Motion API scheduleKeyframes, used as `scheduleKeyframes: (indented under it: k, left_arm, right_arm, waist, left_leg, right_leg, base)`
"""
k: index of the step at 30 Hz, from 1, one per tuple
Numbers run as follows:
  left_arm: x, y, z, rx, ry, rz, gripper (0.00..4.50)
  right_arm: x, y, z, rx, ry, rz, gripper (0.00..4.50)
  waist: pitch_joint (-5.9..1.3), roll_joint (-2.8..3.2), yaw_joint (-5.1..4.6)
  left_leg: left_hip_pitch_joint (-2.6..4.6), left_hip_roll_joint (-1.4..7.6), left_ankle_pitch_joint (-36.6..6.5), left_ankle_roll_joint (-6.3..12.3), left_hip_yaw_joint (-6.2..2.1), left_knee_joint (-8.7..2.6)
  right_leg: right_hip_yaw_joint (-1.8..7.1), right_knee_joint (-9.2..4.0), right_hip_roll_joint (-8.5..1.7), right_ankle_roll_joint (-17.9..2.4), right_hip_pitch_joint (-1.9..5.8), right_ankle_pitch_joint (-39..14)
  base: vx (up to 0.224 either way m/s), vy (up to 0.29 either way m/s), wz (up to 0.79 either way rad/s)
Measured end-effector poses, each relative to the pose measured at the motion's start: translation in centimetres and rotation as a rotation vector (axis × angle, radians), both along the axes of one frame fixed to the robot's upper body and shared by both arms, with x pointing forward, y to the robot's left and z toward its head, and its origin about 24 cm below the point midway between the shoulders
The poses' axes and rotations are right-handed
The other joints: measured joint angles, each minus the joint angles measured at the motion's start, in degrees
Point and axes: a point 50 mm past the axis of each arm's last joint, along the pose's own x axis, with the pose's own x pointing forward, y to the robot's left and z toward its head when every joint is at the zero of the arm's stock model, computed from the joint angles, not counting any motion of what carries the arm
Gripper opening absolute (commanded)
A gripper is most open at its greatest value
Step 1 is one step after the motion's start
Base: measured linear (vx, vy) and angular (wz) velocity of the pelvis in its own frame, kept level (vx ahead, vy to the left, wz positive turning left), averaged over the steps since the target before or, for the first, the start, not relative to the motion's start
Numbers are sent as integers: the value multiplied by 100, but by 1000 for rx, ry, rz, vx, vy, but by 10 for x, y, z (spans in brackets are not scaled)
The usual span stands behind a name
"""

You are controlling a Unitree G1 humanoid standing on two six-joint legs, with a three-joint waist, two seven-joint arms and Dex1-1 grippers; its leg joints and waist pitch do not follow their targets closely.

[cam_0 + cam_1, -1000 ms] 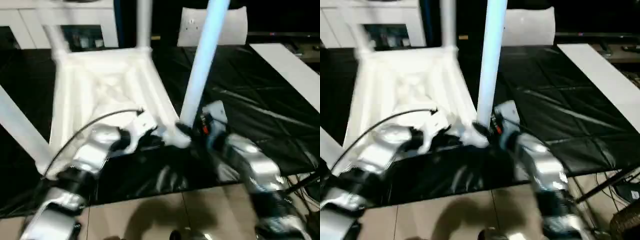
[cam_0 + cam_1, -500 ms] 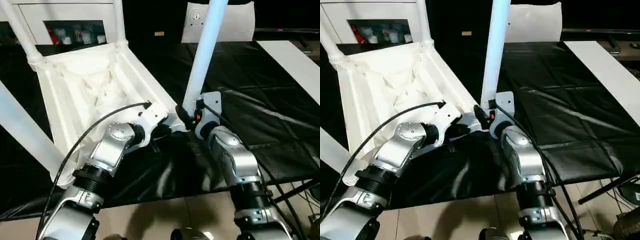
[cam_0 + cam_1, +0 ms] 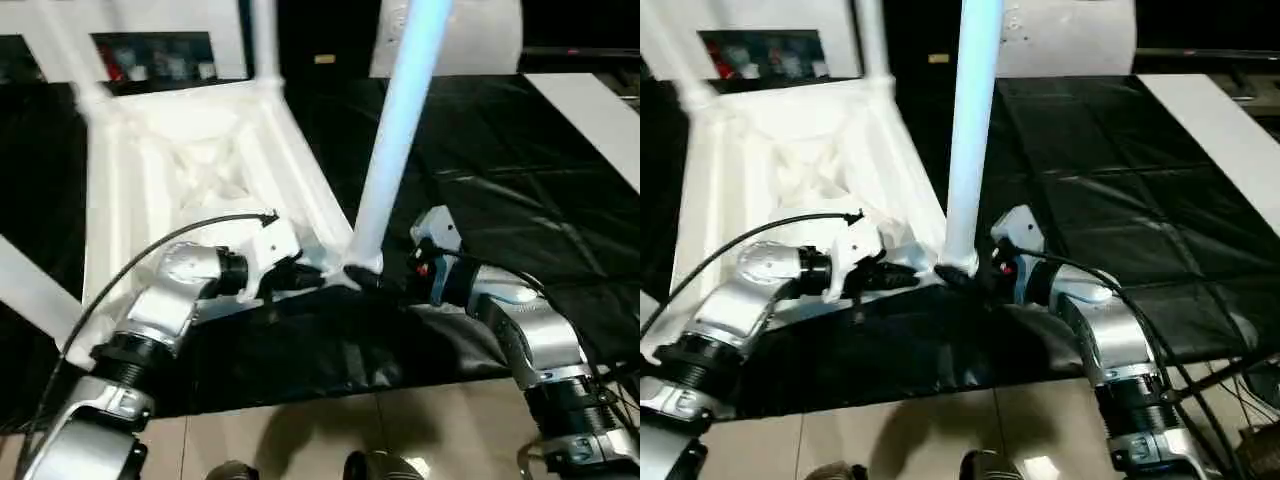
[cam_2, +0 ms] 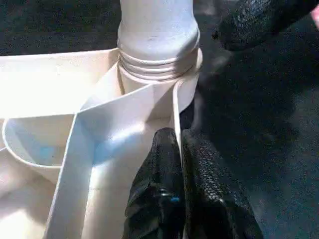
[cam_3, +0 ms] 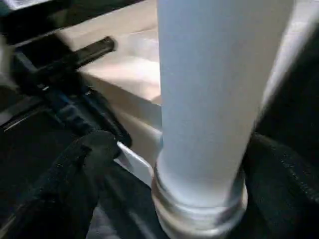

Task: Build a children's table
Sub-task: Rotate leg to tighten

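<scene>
Children's table (image 3: pixel 190 170) lies upside down on black sheeting over the bench (image 3: pixel 520 190), ribbed underside up, legs rising from the corner sockets. Near leg (image 3: pixel 395 140) stands in the corner socket closest to the robot, threaded collar seated at the socket rim.

Left hand (image 4: pixel 175 164) clenched, pinching the thin edge wall of the table top just beside that socket.

Right hand (image 5: pixel 164 164) released, fingers spread to either side of the leg's base, one black finger (image 5: pixel 82 164) clear of the leg surface.

White cabinet (image 3: pixel 150 40) stands beyond the far edge.
</scene>
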Motion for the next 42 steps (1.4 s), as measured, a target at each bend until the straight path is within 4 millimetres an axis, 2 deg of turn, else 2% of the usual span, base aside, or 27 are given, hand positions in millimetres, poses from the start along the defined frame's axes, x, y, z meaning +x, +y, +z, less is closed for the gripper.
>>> scheduleKeyframes:
  k: [4, 7, 14, 18, 19, 22, 25, 27, 31, 33, 39, 42]
  left_arm:
    - [-4, 5, -1, 21, 17, -90, 0]
    - [-7, 10, -1, 42, 36, -152, 0]
    - [-9, 12, 3, 101, 40, -274, 0]
    - [-10, 13, 4, 122, 38, -321, 0]
    - [-11, 13, 4, 127, 36, -329, 0]
    - [-11, 13, 5, 139, 33, -346, 0]
    - [-11, 13, 5, 143, 30, -356, 0]
    - [-11, 12, 5, 146, 28, -364, 0]
    - [-10, 11, 5, 153, 25, -370, 0]
    - [-10, 11, 5, 151, 26, -367, 0]
    - [-10, 7, 4, 134, 43, -329, 0]
    - [-11, 4, 2, 118, 58, -295, 0]
  right_arm:
    - [-5, -8, 1, -24, 21, 142, 429]
    - [-9, -12, 1, -37, 45, 241, 429]
    - [-12, -14, 2, -42, 90, 373, 359]
    - [-13, -13, 2, -39, 104, 418, 345]
    - [-13, -12, 1, -37, 108, 430, 309]
    - [-11, -12, 2, -38, 111, 442, 304]
    - [-11, -12, 2, -38, 112, 458, 266]
    - [-11, -12, 2, -40, 113, 457, 261]
    - [-11, -13, 2, -42, 114, 456, 221]
    - [-12, -13, 2, -42, 114, 455, 215]
    - [-20, -15, -3, -3, 133, 398, 206]
    - [-22, -14, -6, 20, 139, 349, 206]
  waist:
    - [2, -9, 81]
    - [3, -24, 94]
    - [8, -38, 177]
    - [6, -44, 220]
    - [5, -46, 224]
    - [5, -51, 225]
    - [1, -59, 235]
    - [1, -59, 244]
    - [-1, -62, 261]
    - [-2, -62, 272]
    - [-5, -63, 386]
    - [-6, -62, 384]
  left_leg:
    - [4, 0, -5, 8, 1, 28]
    - [4, 0, -7, 12, 0, 41]
    - [4, 2, -7, 13, 1, 56]
    - [3, 3, -7, 13, 1, 56]
    - [2, 3, -7, 13, 1, 56]
    - [2, 3, -7, 13, 1, 60]
    - [3, 4, -7, 13, 1, 60]
    - [3, 4, -7, 13, 1, 60]
    - [3, 4, -7, 13, 1, 65]
    - [3, 5, -7, 13, 1, 66]
    - [5, 6, -7, 13, 2, 66]
    - [11, 5, -5, 11, 4, 69]
  right_leg:
    - [0, 5, -7, -9, 3, 5]
    - [0, 7, -9, -14, 7, 9]
    - [-3, 13, -11, -22, 5, 13]
    - [-4, 14, -11, -22, 5, 13]
    - [-5, 14, -11, -22, 4, 13]
    - [-5, 16, -12, -22, 5, 13]
    - [-7, 17, -12, -22, 5, 13]
    - [-6, 16, -12, -22, 5, 13]
    - [-6, 20, -13, -22, 7, 13]
    - [-7, 21, -13, -22, 10, 13]
    - [-7, 21, -13, -22, 13, 13]
    - [-5, 21, -15, -26, 36, 16]
  base:
    - [0, 0, 0]
    - [0, 0, 0]
    - [0, 0, 0]
    - [0, 0, 0]
    - [0, 0, 0]
    - [0, 0, 0]
    - [0, 0, 0]
    - [0, 0, 0]
    - [0, 0, 0]
    - [0, 0, 0]
    - [0, 0, 0]
    - [0, 0, 0]
